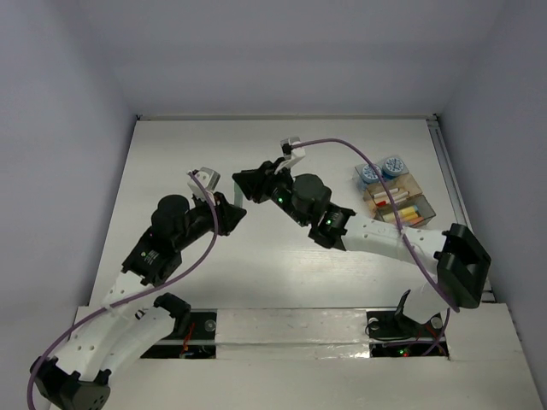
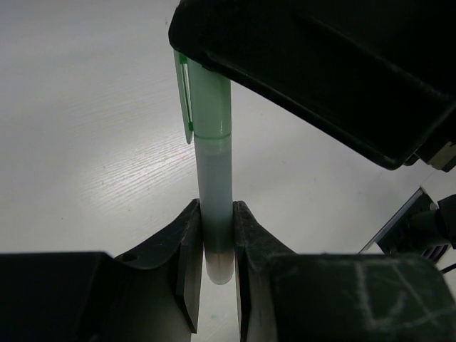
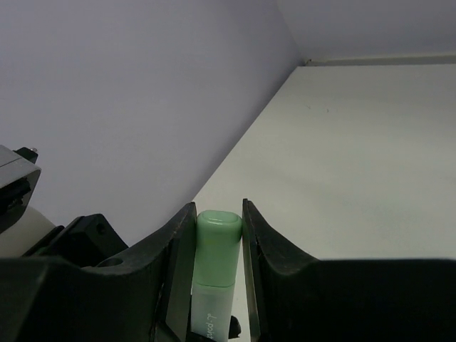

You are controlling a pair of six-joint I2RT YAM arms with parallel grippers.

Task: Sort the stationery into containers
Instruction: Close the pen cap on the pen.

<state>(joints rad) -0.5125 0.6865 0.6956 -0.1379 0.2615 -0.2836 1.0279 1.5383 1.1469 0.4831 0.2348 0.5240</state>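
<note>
Left wrist view shows the left gripper [image 2: 216,211] clamped on the pale barrel end of a green pen [image 2: 214,128], whose capped end runs under the other arm's black housing. Only the right wrist view shows the right gripper [image 3: 217,211] pinching that green cap. Top external view adds the setting: both grippers meet over the bench [image 1: 256,141], well left of the trays [image 1: 425,207], which have round pots [image 1: 369,174] just beside their far edge.
</note>
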